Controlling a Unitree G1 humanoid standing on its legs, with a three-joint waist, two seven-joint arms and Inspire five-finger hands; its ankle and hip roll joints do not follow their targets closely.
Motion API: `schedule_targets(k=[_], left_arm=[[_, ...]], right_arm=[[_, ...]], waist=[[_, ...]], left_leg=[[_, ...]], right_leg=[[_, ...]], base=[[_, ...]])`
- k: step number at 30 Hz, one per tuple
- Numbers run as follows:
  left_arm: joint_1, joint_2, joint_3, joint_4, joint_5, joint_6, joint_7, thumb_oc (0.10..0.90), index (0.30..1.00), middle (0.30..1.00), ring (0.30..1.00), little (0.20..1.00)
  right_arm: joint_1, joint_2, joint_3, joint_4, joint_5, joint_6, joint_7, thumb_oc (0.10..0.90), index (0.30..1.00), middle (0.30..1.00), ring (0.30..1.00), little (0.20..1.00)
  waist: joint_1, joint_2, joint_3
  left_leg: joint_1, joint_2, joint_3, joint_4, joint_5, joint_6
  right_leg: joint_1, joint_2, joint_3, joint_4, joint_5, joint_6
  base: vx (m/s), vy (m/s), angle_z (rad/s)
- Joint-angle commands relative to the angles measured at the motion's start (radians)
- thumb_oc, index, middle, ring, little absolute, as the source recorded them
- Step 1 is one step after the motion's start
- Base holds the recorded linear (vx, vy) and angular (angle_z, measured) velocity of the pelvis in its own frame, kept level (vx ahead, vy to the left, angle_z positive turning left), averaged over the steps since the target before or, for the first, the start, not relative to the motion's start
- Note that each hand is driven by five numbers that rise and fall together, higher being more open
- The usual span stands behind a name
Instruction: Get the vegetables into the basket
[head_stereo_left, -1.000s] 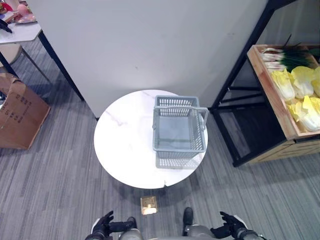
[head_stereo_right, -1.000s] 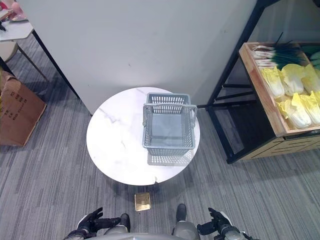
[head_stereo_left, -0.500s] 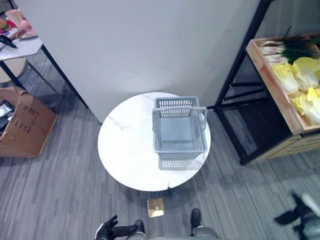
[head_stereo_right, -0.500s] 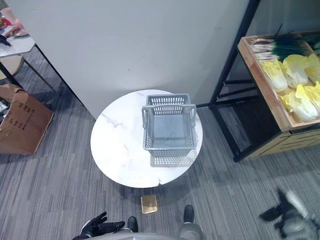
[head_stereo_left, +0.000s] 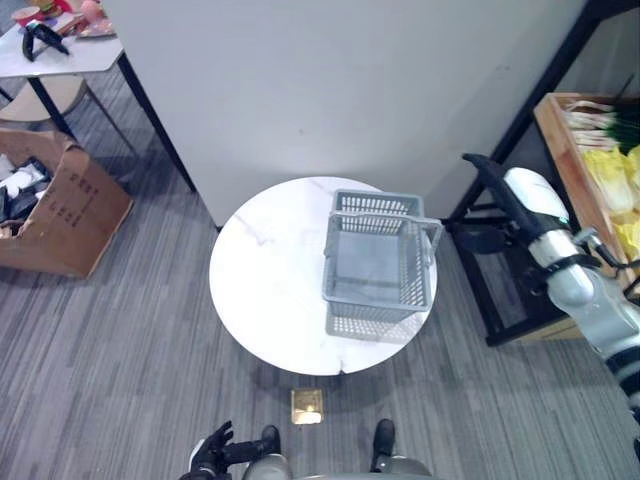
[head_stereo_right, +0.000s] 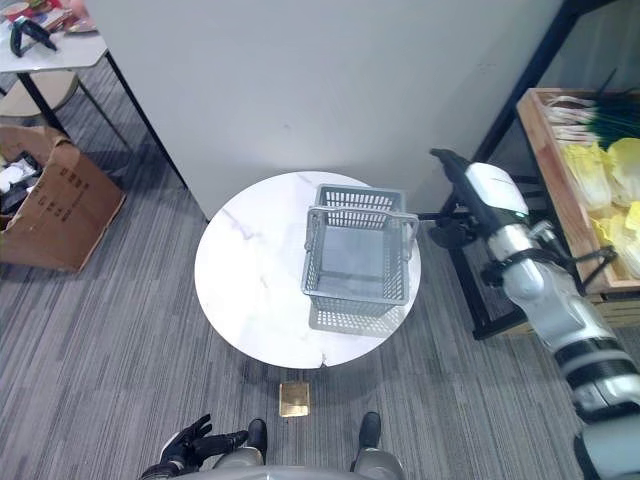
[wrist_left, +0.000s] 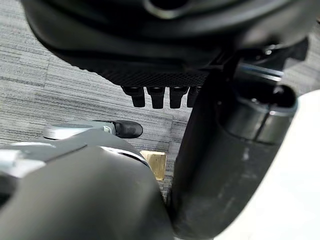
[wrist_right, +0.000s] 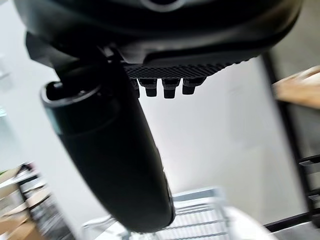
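Note:
An empty grey plastic basket (head_stereo_left: 380, 265) with its handle up stands on the right half of a round white marble table (head_stereo_left: 270, 290). Yellow cabbages (head_stereo_right: 612, 165) and green onions (head_stereo_right: 590, 108) lie in a wooden crate (head_stereo_right: 545, 160) on a black shelf at the right. My right hand (head_stereo_left: 497, 185) is raised between the basket and the crate, open, with straight fingers (wrist_right: 162, 87) and nothing in it. Past them the right wrist view shows the basket's rim (wrist_right: 195, 220). My left hand (head_stereo_left: 212, 455) hangs low at the near edge, open and empty.
A white wall panel (head_stereo_left: 330, 90) rises right behind the table. The black shelf frame (head_stereo_left: 495, 300) stands on the floor close to the table's right side. An open cardboard box (head_stereo_left: 60, 205) and a side table (head_stereo_left: 60, 45) stand at the far left. A brass floor plate (head_stereo_left: 307, 405) lies near the table.
My right arm has swung up from the lower right to the height of the basket's far right corner, beside the shelf. The camera has shifted; the basket and my left hand stayed put.

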Motion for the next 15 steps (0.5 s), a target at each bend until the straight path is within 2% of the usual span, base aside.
schedule_targets(k=[1,4,6,11,15], left_arm=[[-0.008,0.047,-0.065,0.043,0.003,-0.002,0.015,0.900,1.000,1.000,1.000,1.000],[-0.008,0.055,-0.083,0.042,-0.022,0.000,0.012,0.900,1.000,1.000,1.000,1.000],[-0.011,0.064,-0.083,0.046,-0.030,0.001,0.011,0.900,1.000,1.000,1.000,1.000],[-0.017,0.068,-0.092,0.050,-0.049,-0.003,0.013,0.900,1.000,1.000,1.000,1.000],[-0.015,0.069,-0.096,0.053,-0.059,-0.006,0.016,0.900,1.000,1.000,1.000,1.000]], right_arm=[[-0.119,-0.003,-0.043,-0.003,0.063,-0.024,-0.034,0.900,1.000,1.000,1.000,1.000],[-0.261,0.026,0.065,0.115,0.082,-0.003,-0.014,0.900,1.000,1.000,1.000,1.000],[-0.341,0.004,0.146,0.177,0.035,0.011,-0.004,0.900,1.000,1.000,1.000,1.000],[-0.464,0.027,0.246,0.339,0.014,0.026,-0.004,0.900,1.000,1.000,1.000,1.000],[-0.515,0.043,0.277,0.420,0.021,0.032,-0.007,0.900,1.000,1.000,1.000,1.000]], waist=[[0.005,-0.042,0.012],[0.031,-0.042,0.029],[0.042,-0.042,0.039],[0.059,-0.038,0.059],[0.070,-0.032,0.069]], left_leg=[[-0.021,0.014,0.021,-0.001,0.009,-0.020],[-0.036,0.010,0.001,-0.001,0.016,-0.017],[-0.050,0.008,-0.013,-0.001,0.024,-0.018],[-0.077,0.005,-0.031,-0.001,0.035,-0.018],[-0.089,0.002,-0.035,-0.001,0.039,-0.018]], right_leg=[[0.061,-0.071,0.031,0.017,-0.020,0.082],[0.046,-0.075,0.020,0.058,-0.036,0.076],[0.035,-0.076,0.014,0.070,-0.040,0.075],[0.019,-0.074,0.005,0.062,-0.037,0.073],[0.009,-0.074,0.006,0.055,-0.034,0.073]], base=[[0.00,0.010,0.15],[-0.02,0.005,0.08],[-0.03,-0.013,0.17],[-0.02,-0.008,0.16],[0.00,0.000,0.00]])
